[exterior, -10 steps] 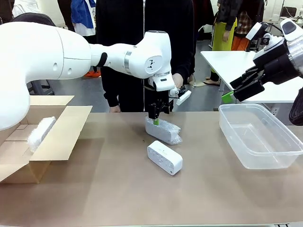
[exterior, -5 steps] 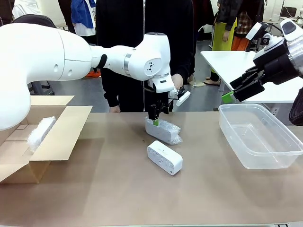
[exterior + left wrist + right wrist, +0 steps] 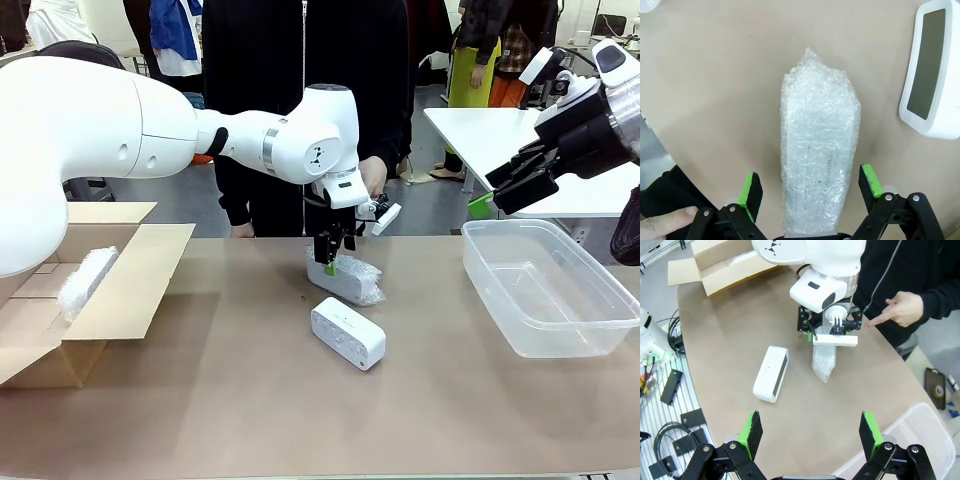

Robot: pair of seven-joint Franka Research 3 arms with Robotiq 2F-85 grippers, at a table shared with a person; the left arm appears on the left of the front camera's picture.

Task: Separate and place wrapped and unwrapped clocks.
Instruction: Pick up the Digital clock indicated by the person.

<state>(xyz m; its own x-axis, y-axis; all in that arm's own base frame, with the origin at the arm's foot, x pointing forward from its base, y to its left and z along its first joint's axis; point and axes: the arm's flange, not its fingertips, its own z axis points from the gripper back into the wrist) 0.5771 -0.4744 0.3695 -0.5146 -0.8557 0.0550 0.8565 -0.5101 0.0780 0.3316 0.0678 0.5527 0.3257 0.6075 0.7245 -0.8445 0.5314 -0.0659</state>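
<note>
In the front view, the left arm reaches across the middle of the table (image 3: 200, 420). We see the left gripper (image 3: 332, 262) pointing down at the left end of a bubble-wrapped bundle (image 3: 352, 281) that lies on the tabletop. Just in front of it, a little apart, lies the bare white clock (image 3: 348, 333). A second bubble-wrapped bundle (image 3: 84, 281) rests inside the open cardboard box (image 3: 120, 310) at the left edge. A clear plastic tub (image 3: 560, 320) stands at the right. The right gripper (image 3: 500, 192) hangs high above the tub's far side, holding nothing. A person (image 3: 300, 110) in black stands behind the table.

In the left wrist view, the left gripper (image 3: 810, 184) has its jaws spread wide. Its green pads (image 3: 751, 190) sit on either side of the bundle's (image 3: 820, 135) near end. We see a gap on one side, while the other pad is very close to the wrap. The clock (image 3: 934, 75) lies well to one side with its dark display facing the bundle. A fingertip (image 3: 670, 220) of the person shows at the lower corner.

In the right wrist view, the right gripper (image 3: 810, 432) is fully spread and empty, high above the table. Below it we see the clock (image 3: 771, 373) and the bundle (image 3: 824, 362) under the left gripper (image 3: 830, 332). The person's hand (image 3: 900, 310) points towards the bundle.
</note>
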